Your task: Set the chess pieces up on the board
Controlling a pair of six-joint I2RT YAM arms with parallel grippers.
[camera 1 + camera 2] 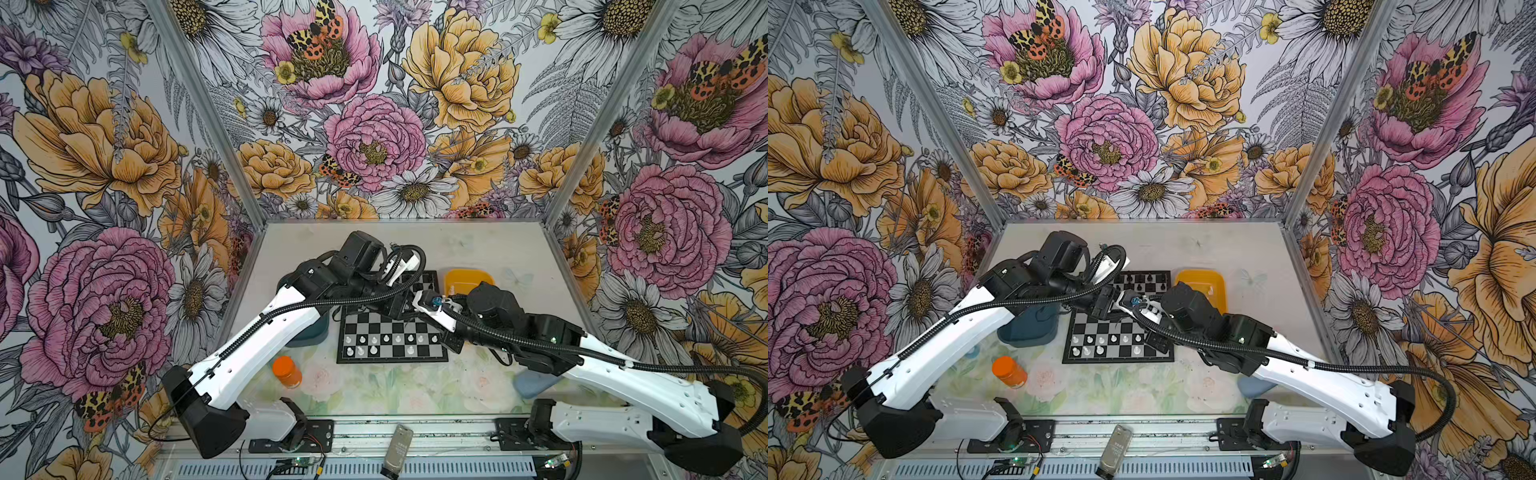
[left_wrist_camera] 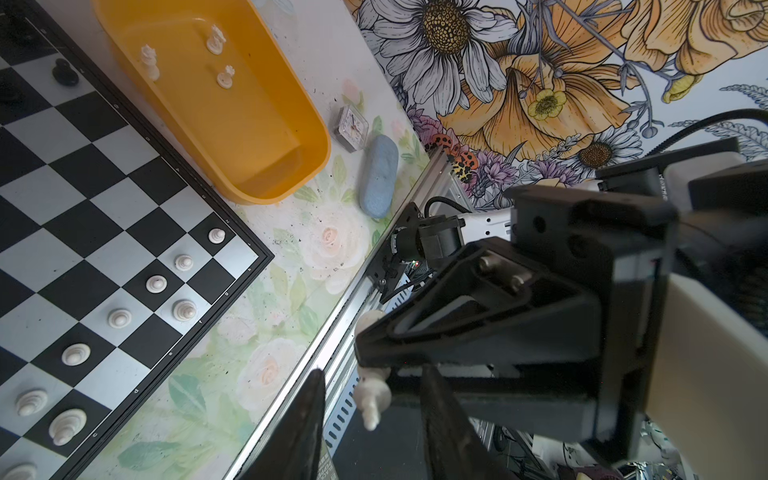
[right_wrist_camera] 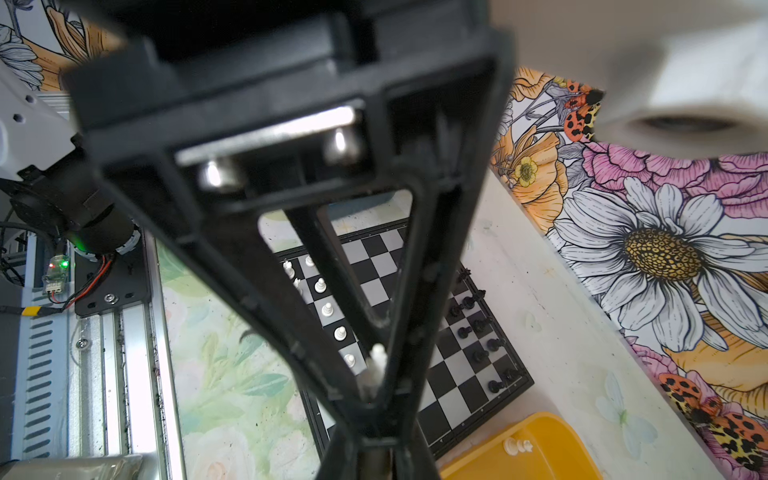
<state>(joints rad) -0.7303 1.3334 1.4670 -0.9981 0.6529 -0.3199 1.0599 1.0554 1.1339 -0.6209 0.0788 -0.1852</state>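
The board [image 1: 390,360] lies mid-table, with several white chess pieces [image 1: 374,338] on its near rows and black ones at the far side [image 3: 478,328]. Above the board's right part the two grippers meet tip to tip. My right gripper [image 3: 374,409] is shut on a white chess piece [image 3: 377,361], held in the air. In the left wrist view that piece [image 2: 372,395] sits between the fingers [image 2: 307,415] of my left gripper [image 2: 374,399], which stand open with a gap on each side. Three more white pieces [image 2: 216,39] lie in the yellow tray [image 2: 266,183].
The yellow tray [image 1: 467,278] sits at the board's far right corner. A dark teal container [image 1: 311,332] is left of the board, an orange-capped bottle [image 1: 286,371] near front left. A blue-grey oblong case [image 2: 378,174] and a small clock [image 2: 352,128] lie right of the tray.
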